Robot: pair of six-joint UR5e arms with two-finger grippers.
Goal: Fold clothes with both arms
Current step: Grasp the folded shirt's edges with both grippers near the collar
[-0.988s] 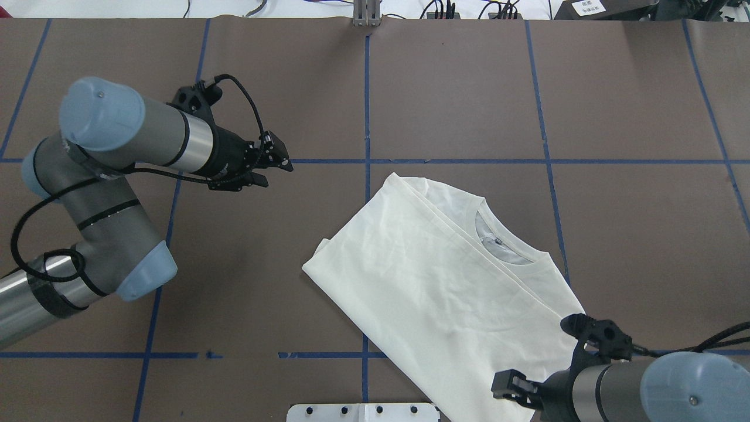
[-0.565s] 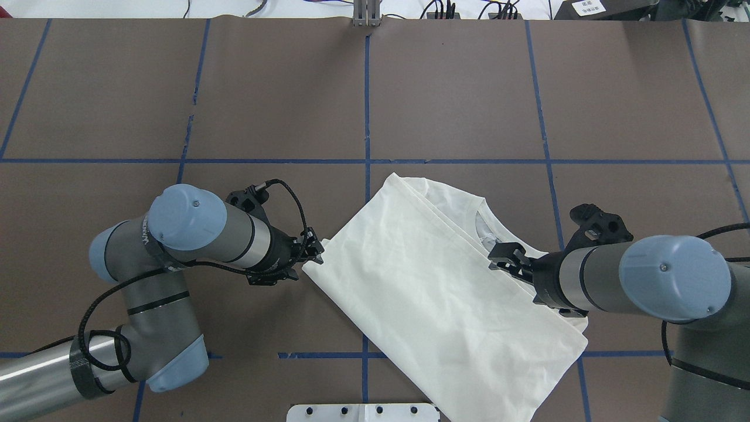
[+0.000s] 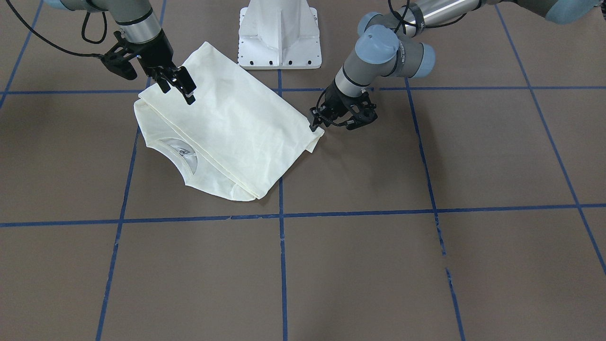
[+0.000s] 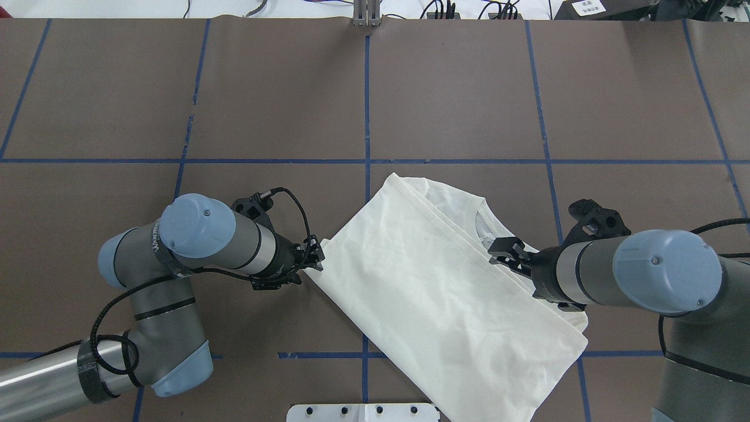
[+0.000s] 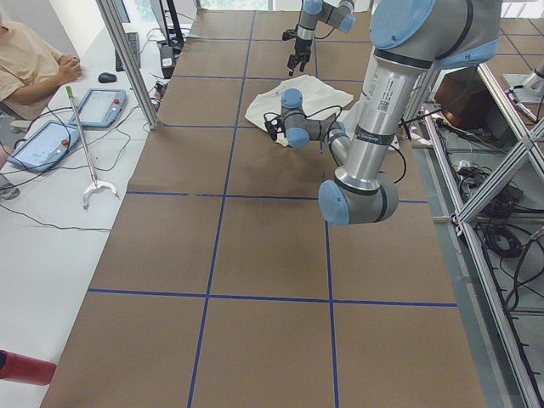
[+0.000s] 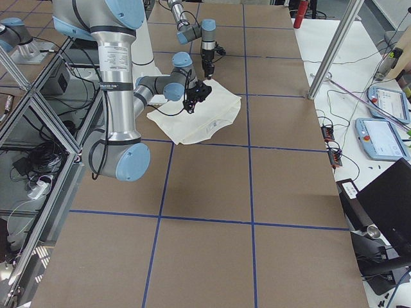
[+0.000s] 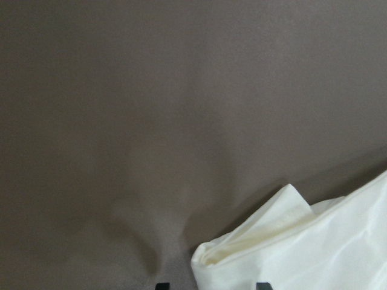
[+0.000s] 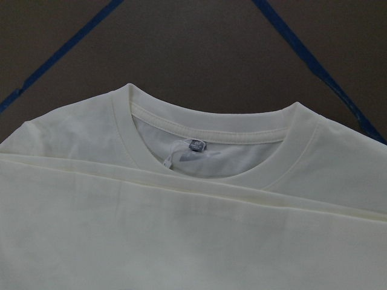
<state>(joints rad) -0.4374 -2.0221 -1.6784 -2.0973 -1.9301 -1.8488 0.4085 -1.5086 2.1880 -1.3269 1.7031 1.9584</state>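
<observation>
The clothes are one cream shirt [image 4: 433,287] lying folded and slanted on the brown table, plain side up. Its ribbed collar [image 8: 199,130] with a small label peeks out at the far edge, also seen from the front [image 3: 182,151]. My left gripper [image 4: 314,258] sits low at the shirt's left corner. In the left wrist view the folded corner [image 7: 254,254] lies between its two parted fingertips, so it is open. My right gripper [image 4: 503,253] hovers over the shirt just below the collar, open, holding nothing. The print is hidden.
The white pedestal base [image 3: 279,35] stands at the table's near edge behind the shirt. Blue tape lines [image 4: 367,105] divide the brown surface. A seated person [image 5: 30,68] and tablets are at a side table beyond the table's long edge.
The left arm moved a short way over and down to the shirt's left corner. The right arm moved from the near edge to the collar area. Both only crept closer in the last half second.
</observation>
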